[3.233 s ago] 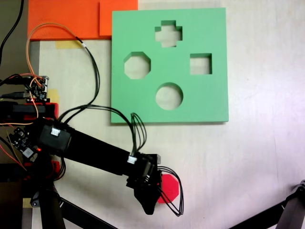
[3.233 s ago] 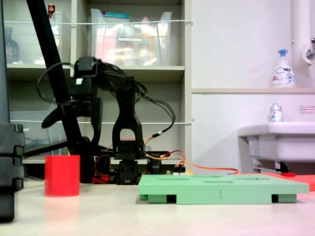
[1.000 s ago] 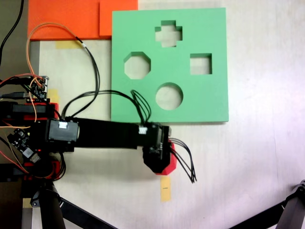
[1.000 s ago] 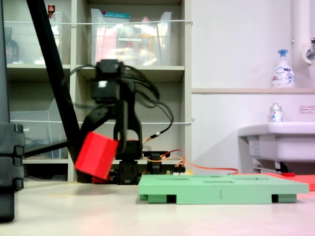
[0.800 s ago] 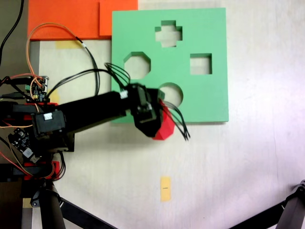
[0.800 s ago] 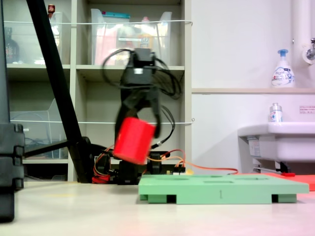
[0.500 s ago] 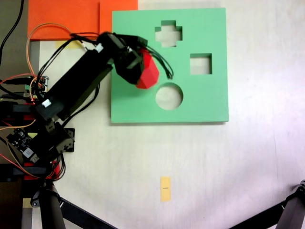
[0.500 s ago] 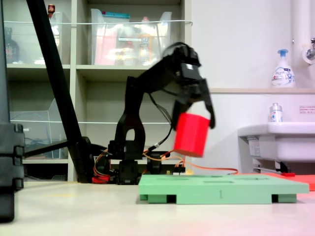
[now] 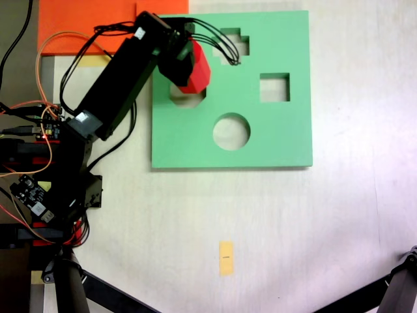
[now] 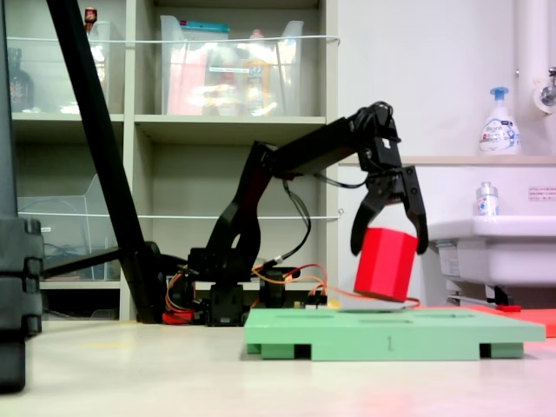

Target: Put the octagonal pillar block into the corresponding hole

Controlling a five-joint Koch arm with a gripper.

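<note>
Octagonal pillar block (image 10: 385,262) hangs tilted in your gripper (image 10: 388,234), clamped between its jaws. It floats just above the green board (image 10: 391,333), over the corresponding hole (image 9: 189,98).

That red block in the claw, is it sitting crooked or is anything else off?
Yes, slightly. In the second exterior view the red block hangs tilted in the claw, just above the green board, not level with it. Nothing looks spilled or broken.

Legible text — a "1" on the green board's front edge.
</note>
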